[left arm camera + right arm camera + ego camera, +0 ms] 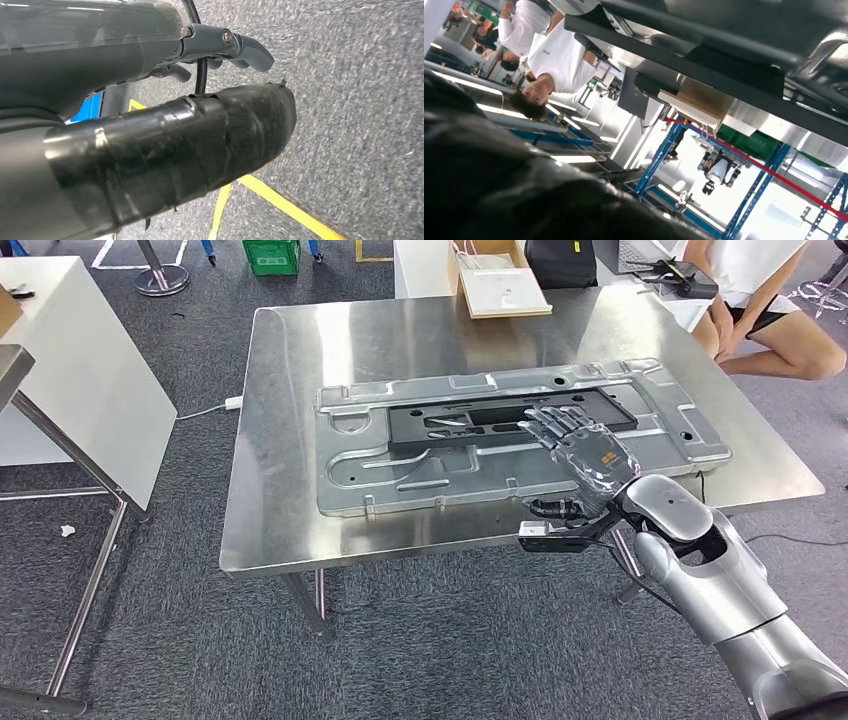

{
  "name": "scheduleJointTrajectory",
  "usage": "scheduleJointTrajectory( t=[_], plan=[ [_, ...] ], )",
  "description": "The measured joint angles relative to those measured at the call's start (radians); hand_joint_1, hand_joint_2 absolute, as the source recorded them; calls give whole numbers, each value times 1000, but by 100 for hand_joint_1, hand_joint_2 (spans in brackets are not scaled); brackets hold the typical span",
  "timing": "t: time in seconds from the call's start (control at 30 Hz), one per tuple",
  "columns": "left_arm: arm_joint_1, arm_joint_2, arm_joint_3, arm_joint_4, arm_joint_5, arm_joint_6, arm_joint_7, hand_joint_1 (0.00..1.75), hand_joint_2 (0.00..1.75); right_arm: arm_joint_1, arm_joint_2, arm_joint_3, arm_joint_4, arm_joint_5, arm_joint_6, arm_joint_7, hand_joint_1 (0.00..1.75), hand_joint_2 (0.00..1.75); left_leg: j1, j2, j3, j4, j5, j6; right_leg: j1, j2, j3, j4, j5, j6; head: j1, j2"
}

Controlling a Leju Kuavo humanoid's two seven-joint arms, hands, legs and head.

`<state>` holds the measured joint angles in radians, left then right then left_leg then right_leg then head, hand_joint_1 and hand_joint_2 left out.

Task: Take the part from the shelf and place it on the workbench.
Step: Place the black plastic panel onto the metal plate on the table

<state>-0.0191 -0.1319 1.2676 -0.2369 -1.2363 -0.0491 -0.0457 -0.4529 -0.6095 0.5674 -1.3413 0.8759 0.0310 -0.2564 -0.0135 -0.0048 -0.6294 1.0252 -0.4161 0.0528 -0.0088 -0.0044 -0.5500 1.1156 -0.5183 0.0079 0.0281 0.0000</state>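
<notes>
Part (400, 455): large pressed-metal panel with black insert, laid flat on steel counter (300, 530). Right hand (580, 448): fingers extended flat over the panel's black insert, nothing grasped. Left hand (235, 47): fingers extended open over grey carpet, nothing held.

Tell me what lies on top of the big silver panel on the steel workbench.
A black frame part lies flat along the silver panel, and the right hand rests over its right portion. What sits beneath the hand is covered.
</notes>
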Motion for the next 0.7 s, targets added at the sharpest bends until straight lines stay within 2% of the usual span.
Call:
scheduleJointTrajectory(
  t=[0.03, 0.07, 0.13, 0.17, 0.2, 0.23, 0.3, 0.33, 0.37, 0.4, 0.43, 0.47, 0.5, 0.53, 0.57, 0.6, 0.63, 0.67, 0.7],
  plan=[
    [0, -1, 1, 0, 0, -1, 0, 0, 0, -2, 0, -1, 0, 0, -1, 0, 0, 0, -1, 0, -4, 1, 7, -4, 5, 0, 34, -53, -4, -7, 0, 0],
    [0, -2, 3, 0, 0, -2, 0, 0, 0, -5, -1, -1, -1, 0, -1, 0, 0, 0, 0, 0, -6, 0, 15, -9, 9, 0, 51, -85, -12, -12, 0, 0],
    [0, -2, 7, 0, 0, -4, -1, 0, 0, -8, -2, -2, -2, 0, -1, 1, 0, 0, 1, -1, -10, -5, 30, -21, 8, -2, 50, -104, 3, -18, 0, 0],
    [0, -3, 9, 0, 1, -6, -2, 0, 0, -9, -2, -2, -2, 0, -1, 1, 0, 0, 1, -1, -16, -1, 23, -27, 4, -4, 44, -113, 15, -23, 0, 0],
    [0, -3, 11, 0, 2, -7, -4, 0, 0, -10, -2, -2, -2, 0, -1, 1, 0, 0, 1, -2, -26, 17, -2, -34, 0, -6, 34, -120, 29, -30, 0, 0],
    [0, -3, 12, 0, 3, -9, -6, 0, 0, -11, -1, -2, -2, 0, -1, 2, 0, 0, 3, -2, -39, 52, -46, -40, -5, -8, 21, -127, 44, -35, 0, 0],
    [-1, -3, 13, 0, 5, -9, -13, 0, 0, -11, -1, -2, -3, 0, 0, 2, 0, 0, 13, -1, -66, 165, -145, -55, -5, -10, -8, -127, 68, -39, 0, 0],
    [-1, -2, 14, 0, 7, -8, -16, 0, 0, -10, -1, -2, -3, 0, 0, 2, 0, 0, 18, -1, -73, 222, -169, -62, -5, -10, -22, -125, 79, -37, 0, 0],
    [-1, -2, 14, 0, 8, -7, -19, 0, 0, -9, -1, -2, -3, 0, 0, 2, 0, 0, 23, -1, -70, 260, -165, -68, -7, -11, -38, -121, 90, -34, 0, 0],
    [-2, -1, 14, 0, 10, -6, -21, 0, 0, -9, -1, -2, -3, 0, 0, 2, 0, 0, 27, -1, -53, 268, -139, -73, -9, -12, -56, -116, 101, -29, 0, 0],
    [-2, -1, 14, 0, 10, -6, -22, 0, 0, -8, -1, -2, -3, 0, -1, 2, 0, 0, 31, -1, -21, 244, -108, -77, -11, -12, -73, -109, 110, -24, 0, 0],
    [-3, -1, 14, 0, 10, -6, -23, 0, 0, -8, -1, -3, -3, 0, -1, 2, 0, 0, 35, -1, 29, 187, -88, -80, -13, -12, -89, -101, 119, -17, 0, 0],
    [-4, -1, 14, 0, 11, -6, -23, 0, 0, -8, -2, -4, -4, 0, -1, 2, 0, 0, 36, -1, 86, 111, -89, -81, -15, -13, -103, -92, 125, -11, 0, 0],
    [-5, -1, 14, 0, 11, -6, -24, 0, 0, -8, -4, -6, -6, 0, -1, 2, 0, 0, 35, -2, 130, 47, -103, -75, -15, -13, -112, -85, 132, -3, 0, 0],
    [-6, 0, 15, -1, 11, -5, -24, 0, 0, -8, -5, -8, -7, 0, -1, 2, 0, 0, 31, -3, 157, 0, -119, -68, -14, -14, -116, -82, 140, 4, 0, 0],
    [-5, 0, 15, -1, 11, -5, -24, 0, 0, -8, -5, -9, -8, 0, -2, 2, 0, 0, 27, -3, 165, -22, -126, -58, -15, -14, -119, -83, 150, 12, 0, 0],
    [-5, 0, 15, -1, 11, -5, -24, 0, 0, -7, -6, -9, -8, 0, -2, 2, 0, 0, 26, -2, 158, -25, -119, -45, -16, -14, -120, -87, 158, 20, 0, 0],
    [-4, 0, 15, -1, 11, -5, -24, 0, 0, -5, -6, -9, -8, 0, -2, 2, 0, 0, 26, 0, 149, -27, -108, -34, -18, -13, -125, -84, 152, 25, 0, 0],
    [-4, 0, 15, -1, 11, -5, -24, 0, 0, -4, -6, -9, -7, 0, -1, 2, 0, 0, 27, 3, 138, -29, -95, -23, -20, -11, -134, -68, 126, 30, 1, 0]
  ],
)
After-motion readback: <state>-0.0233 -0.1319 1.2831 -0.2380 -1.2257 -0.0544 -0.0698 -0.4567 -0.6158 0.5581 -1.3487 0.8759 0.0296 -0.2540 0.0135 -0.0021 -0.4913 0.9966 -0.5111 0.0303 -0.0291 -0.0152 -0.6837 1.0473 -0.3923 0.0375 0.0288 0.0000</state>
